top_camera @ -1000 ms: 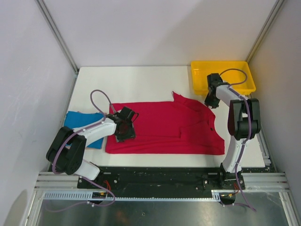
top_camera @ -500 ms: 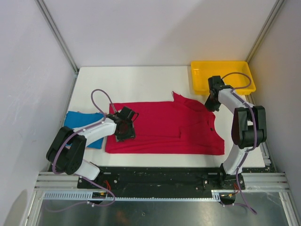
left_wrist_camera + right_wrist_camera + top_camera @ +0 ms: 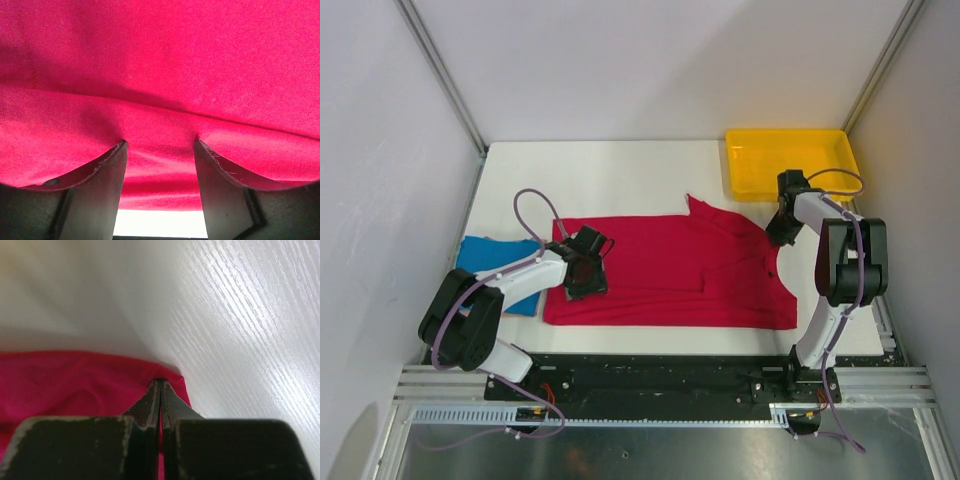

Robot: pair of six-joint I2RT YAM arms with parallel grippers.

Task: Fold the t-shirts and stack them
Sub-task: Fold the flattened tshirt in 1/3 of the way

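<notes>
A crimson t-shirt [image 3: 670,275] lies spread across the white tabletop [image 3: 620,180], its lower part already doubled over on itself, as two robot arms work it from opposite ends. The right gripper [image 3: 160,382] is closed tight on the garment's far right edge near the collar, a sliver of red cloth showing between its fingers, apparently so that side can be lifted and carried over in a fold. The left gripper [image 3: 160,145] sits low at the shirt's left edge with its fingers about halfway apart and a hem of red fabric lying flat beneath their tips; it looks placed to pin or catch that end while the other is pulled, though it has not clamped down. A bright blue t-shirt [image 3: 485,255], folded to a small rectangle, waits at the tabletop's left edge just beside the red one and partly under the left arm, likely the base or the top of the stack to come. A yellow tray [image 3: 790,133] stands at the far right corner, apart from the cloth. The wood-grain surface gleams under the lights, plain pale panels [image 3: 650,60] close the cell in on three sides, and a metal rail [image 3: 650,385] runs along the near edge where the arms are bolted
</notes>
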